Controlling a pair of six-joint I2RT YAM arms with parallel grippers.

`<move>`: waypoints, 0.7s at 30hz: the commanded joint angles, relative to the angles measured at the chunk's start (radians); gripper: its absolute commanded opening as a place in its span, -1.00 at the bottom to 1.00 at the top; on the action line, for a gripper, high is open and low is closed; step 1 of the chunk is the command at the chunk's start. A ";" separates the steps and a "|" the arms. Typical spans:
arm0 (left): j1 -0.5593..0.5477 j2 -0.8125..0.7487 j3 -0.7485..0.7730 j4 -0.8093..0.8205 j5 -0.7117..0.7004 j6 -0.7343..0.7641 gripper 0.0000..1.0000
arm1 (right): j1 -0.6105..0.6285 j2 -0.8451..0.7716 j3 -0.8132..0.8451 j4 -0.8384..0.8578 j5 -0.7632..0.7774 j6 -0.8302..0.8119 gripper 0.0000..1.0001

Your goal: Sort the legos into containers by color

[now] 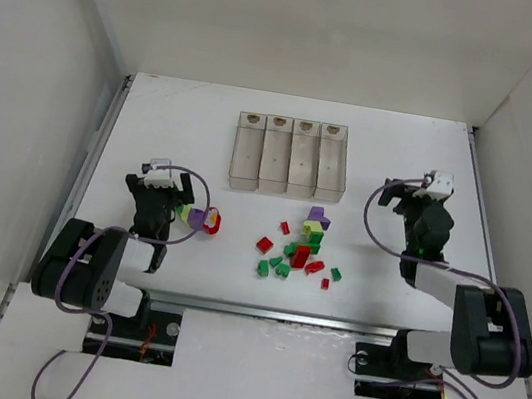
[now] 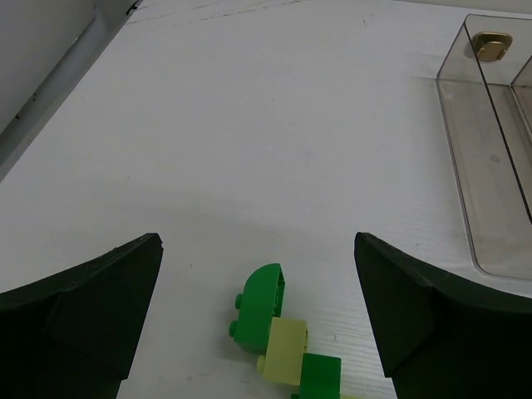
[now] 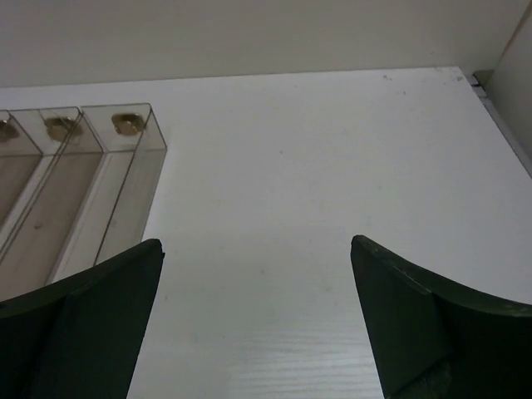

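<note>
Left pincer (image 2: 258, 249) spread wide; tiny green round-topped plastic brick (image 2: 259, 303) on the table below it looks light, hard, slick, so pinch the flat sides.

I find nothing to read from here: no lettering, label, brand, number or sign in any of my three views (the containers (image 1: 288, 163) show me plain walls only, and the legos (image 1: 298, 250) are too small for me to make out any marking on them).
</note>
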 commanded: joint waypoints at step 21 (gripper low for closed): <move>-0.202 -0.790 0.463 -1.365 0.563 0.684 1.00 | 0.512 -0.009 0.842 -1.732 0.094 0.141 0.60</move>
